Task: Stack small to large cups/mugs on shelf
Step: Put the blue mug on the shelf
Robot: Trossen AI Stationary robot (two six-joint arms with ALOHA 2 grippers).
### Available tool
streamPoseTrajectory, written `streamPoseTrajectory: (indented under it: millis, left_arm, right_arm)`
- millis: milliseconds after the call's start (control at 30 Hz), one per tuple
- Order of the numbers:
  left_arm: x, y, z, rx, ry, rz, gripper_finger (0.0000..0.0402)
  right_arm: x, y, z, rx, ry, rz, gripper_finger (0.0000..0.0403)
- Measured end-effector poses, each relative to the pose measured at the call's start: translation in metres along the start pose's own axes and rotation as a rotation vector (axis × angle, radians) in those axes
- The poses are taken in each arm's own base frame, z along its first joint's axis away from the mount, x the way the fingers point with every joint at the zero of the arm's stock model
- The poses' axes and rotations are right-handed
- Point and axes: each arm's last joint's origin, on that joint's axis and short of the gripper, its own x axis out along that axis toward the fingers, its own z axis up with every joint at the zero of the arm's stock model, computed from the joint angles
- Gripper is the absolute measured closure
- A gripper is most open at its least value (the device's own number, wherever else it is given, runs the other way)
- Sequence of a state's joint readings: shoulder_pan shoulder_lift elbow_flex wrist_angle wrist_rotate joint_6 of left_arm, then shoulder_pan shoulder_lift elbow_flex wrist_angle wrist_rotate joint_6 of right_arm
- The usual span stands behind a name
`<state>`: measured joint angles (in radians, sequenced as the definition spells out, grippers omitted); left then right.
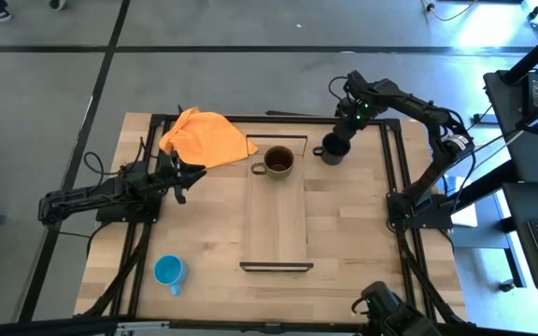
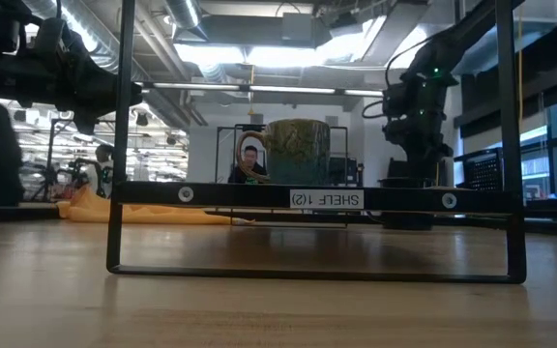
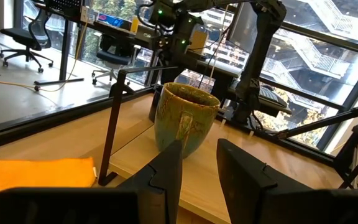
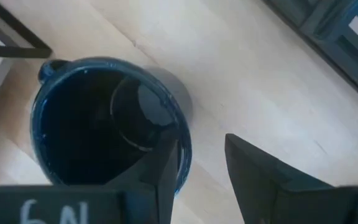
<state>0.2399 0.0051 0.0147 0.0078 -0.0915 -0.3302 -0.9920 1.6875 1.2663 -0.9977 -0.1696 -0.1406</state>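
Brown-olive mug [image 1: 279, 161] on shelf [image 1: 276, 219] (dark inside).

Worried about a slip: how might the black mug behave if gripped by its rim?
The black mug looks glossy, so likely slippery. Gripped at one side of its rim by the right gripper, it may tilt. It seems rigid.

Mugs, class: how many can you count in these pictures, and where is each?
3. The brown-olive mug stands on the shelf; the black mug beside it, under the right gripper; the blue mug near the table's front left.

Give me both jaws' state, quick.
Left gripper: open, empty, facing the brown mug.
Right gripper: open, over the black mug's rim.
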Motion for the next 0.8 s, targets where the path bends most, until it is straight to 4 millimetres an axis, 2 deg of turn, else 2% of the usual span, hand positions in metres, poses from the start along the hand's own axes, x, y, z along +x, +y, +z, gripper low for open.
streamPoseTrajectory:
  millis: [167,367,600,800]
  left_arm:
    - [0.000,0.000,0.000,0.000,0.000,0.000,0.0308]
    - [0.000,0.000,0.000,0.000,0.000,0.000,0.0308]
    - [0.000,0.000,0.000,0.000,0.000,0.000,0.0308]
    - [0.000,0.000,0.000,0.000,0.000,0.001,0.0308]
  right_arm:
    - [0.008,-0.002,0.005,-0.001,-0.010,-0.001,0.0267]
    - [0.020,-0.004,0.005,0.036,0.055,0.013,0.0267]
    - [0.021,0.000,0.002,0.038,0.085,0.030,0.0269]
    - [0.022,0.008,-0.002,0.025,0.145,0.039,0.0312]
